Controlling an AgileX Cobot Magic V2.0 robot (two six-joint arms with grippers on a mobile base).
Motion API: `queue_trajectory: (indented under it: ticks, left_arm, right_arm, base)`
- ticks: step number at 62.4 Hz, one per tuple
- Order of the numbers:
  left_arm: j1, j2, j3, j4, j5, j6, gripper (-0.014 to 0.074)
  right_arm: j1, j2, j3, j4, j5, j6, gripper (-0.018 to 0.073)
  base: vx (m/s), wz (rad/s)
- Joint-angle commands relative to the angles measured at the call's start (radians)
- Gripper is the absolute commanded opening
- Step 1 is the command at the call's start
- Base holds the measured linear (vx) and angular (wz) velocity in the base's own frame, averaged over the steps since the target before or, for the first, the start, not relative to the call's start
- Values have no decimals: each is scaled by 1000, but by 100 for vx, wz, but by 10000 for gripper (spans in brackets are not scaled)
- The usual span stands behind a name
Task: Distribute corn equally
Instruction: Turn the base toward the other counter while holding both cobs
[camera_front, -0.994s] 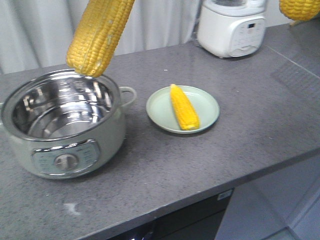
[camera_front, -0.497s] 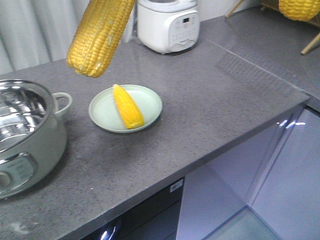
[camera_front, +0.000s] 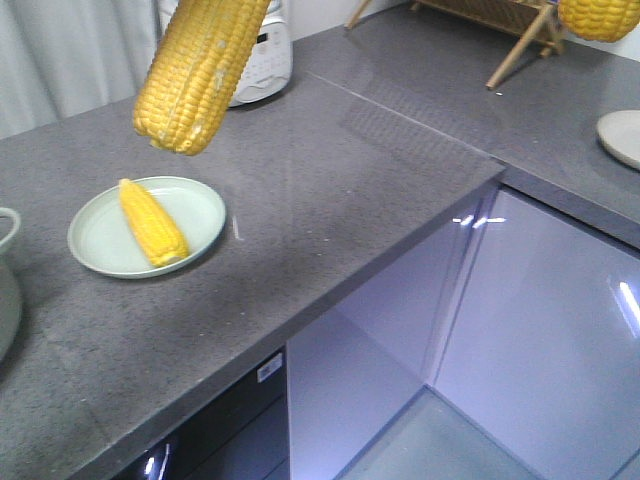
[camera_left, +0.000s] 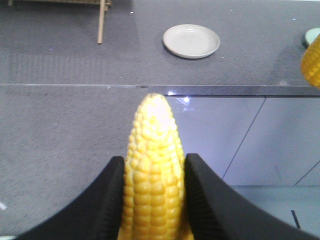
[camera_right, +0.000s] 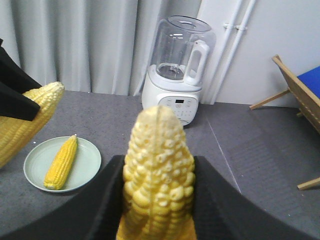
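Left gripper (camera_left: 155, 161) jaws clamped on first cob (camera_left: 152, 125), upper left of front view. Right gripper (camera_right: 159, 161) jaws clamped on second cob (camera_right: 159, 132), upper right. Third cob (camera_front: 152, 222) lies on green plate (camera_front: 100, 258), left side of counter (camera_front: 340, 170).

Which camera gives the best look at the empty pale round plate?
The left wrist view: past the yellow corn cob clamped in the left gripper, the empty pale round plate lies whole on the dark grey countertop. The front view catches only its cut-off edge at the right border. The right wrist view does not show it.
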Motion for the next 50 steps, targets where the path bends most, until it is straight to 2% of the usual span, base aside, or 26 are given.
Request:
queue_trajectory:
  ticks: [1, 50]
  left_arm:
    - [-3, -44, -26, -23, -34, -10, -7]
    - [-3, -44, -26, -23, -34, -10, -7]
  right_arm:
    - [-4, -22, -20, 17, -6, -3, -4]
    - [-4, -22, -20, 17, -6, -3, -4]
  base:
    - [-2, -33]
    - [-2, -37]
